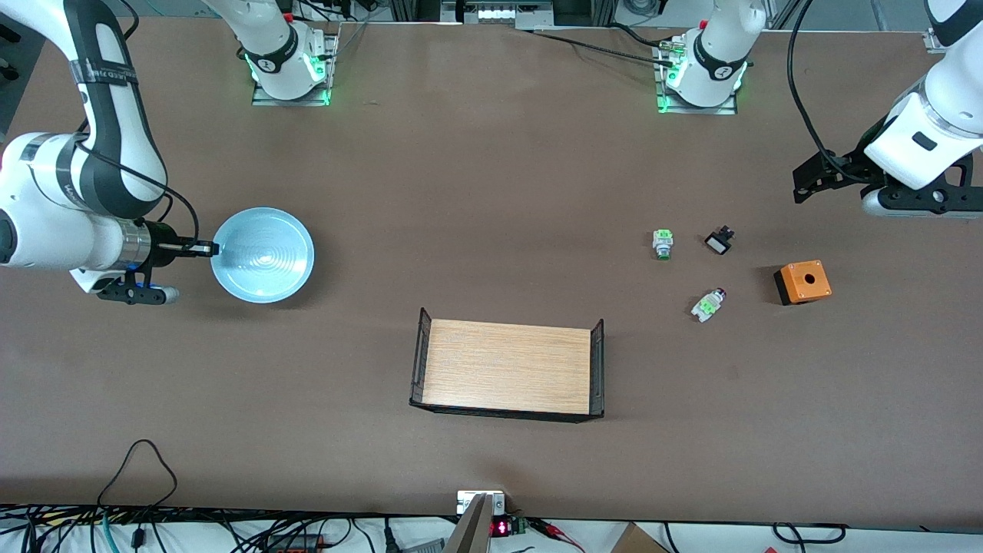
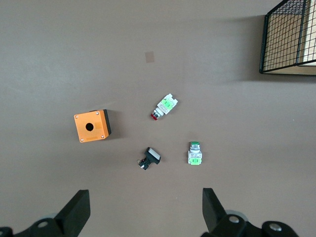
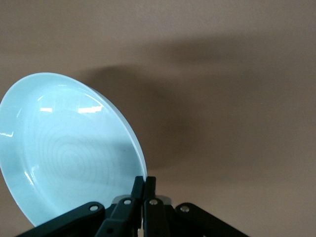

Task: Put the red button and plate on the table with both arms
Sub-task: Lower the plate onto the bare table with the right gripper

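My right gripper (image 1: 209, 248) is shut on the rim of the pale-blue plate (image 1: 263, 254), which it holds tilted a little above the table (image 1: 491, 169) at the right arm's end. The right wrist view shows the fingers (image 3: 144, 185) pinching the plate (image 3: 69, 148) edge, with its shadow on the table. The red button (image 1: 708, 304) lies on its side on the table toward the left arm's end. My left gripper (image 1: 802, 180) hangs open and holds nothing, above the table near that end. In the left wrist view the red button (image 2: 164, 106) lies well ahead of the spread left gripper (image 2: 144, 210).
A green-capped button (image 1: 662, 244), a small black-and-white switch (image 1: 719, 241) and an orange box (image 1: 802, 282) lie around the red button. A wood-floored tray (image 1: 507, 369) with black wire ends stands mid-table, nearer the front camera. Cables run along the table's near edge.
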### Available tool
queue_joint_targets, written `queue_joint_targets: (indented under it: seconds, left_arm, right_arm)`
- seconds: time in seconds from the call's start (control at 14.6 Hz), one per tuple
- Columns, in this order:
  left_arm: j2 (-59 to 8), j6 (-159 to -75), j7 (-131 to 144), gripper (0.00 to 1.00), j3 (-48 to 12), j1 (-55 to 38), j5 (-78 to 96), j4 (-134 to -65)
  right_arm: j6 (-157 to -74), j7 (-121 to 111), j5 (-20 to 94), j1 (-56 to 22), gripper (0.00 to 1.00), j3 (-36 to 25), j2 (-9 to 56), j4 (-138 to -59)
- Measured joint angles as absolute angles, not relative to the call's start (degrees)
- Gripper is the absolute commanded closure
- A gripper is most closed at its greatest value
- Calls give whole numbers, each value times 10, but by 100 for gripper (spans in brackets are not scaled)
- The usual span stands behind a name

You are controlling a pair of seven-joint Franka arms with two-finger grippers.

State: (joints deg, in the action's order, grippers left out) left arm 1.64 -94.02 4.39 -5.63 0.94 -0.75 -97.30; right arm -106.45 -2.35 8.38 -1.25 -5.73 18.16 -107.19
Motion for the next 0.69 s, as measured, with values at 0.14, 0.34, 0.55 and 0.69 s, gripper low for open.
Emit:
queue_joint_targets:
  seconds: [0.14,0.34,0.55,0.69]
  left_arm:
    - [16,-935,44,0,-56,9,-8,-973]
    - [16,-932,44,0,-56,10,-8,-973]
    - [16,-929,44,0,-55,10,-8,-973]
    - [16,-928,44,0,-55,10,-8,-972]
  right_arm:
    - [-1077,-29,84,-6,100,-57,182,-1094]
    - [-1112,-58,84,11,100,-57,182,-1132]
    - [-1154,-97,84,27,100,-57,182,-1171]
    - [-1183,-121,84,34,100,-57,182,-1194]
